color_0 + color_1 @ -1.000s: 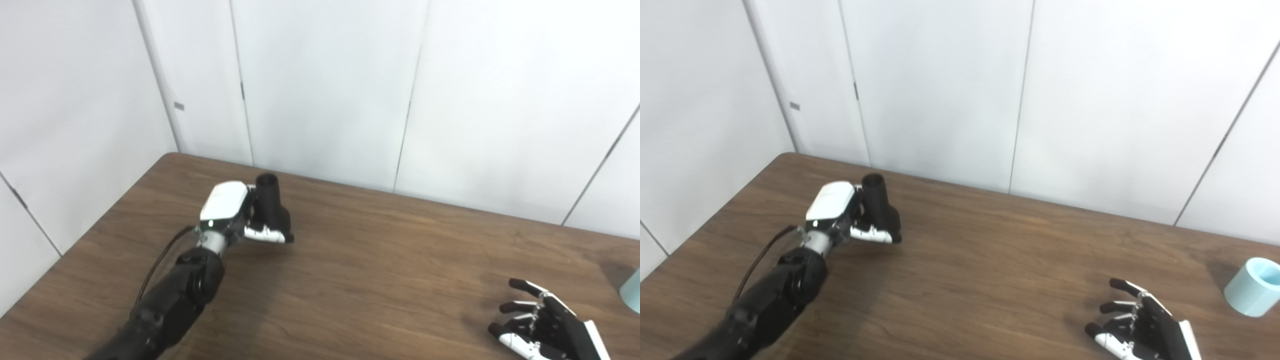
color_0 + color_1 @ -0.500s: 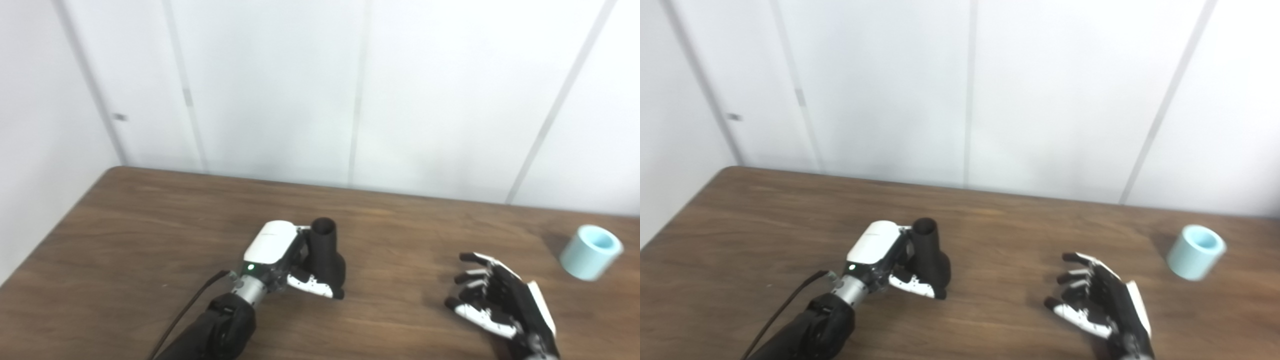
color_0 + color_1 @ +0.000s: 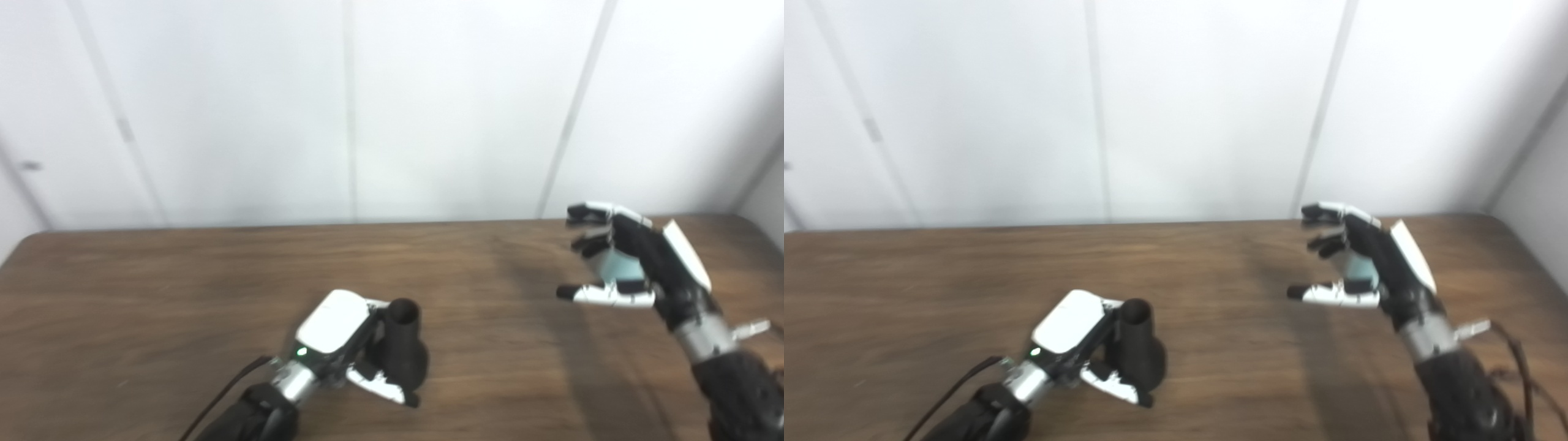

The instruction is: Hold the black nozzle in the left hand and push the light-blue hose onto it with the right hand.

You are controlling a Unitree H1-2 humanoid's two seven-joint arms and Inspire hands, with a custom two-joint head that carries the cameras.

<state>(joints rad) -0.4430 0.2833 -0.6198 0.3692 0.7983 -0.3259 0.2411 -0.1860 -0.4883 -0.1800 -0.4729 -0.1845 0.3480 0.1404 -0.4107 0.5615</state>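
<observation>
Half a second back the right hand [image 3: 631, 263] sat low on the near right of the table [image 3: 153, 288]; now it is raised and reaching to the far right, fingers spread, with the light-blue hose [image 3: 618, 267] showing just behind them (touching or not, I cannot tell, as the palm hides most of it). The view has swung right too. At near centre the left hand [image 3: 1078, 343] is wrapped round the black nozzle [image 3: 1138, 352], mouth upward. To do this well, I'd say the right hand should close round the hose's side, leaving the bore free, while the left keeps the nozzle upright.
</observation>
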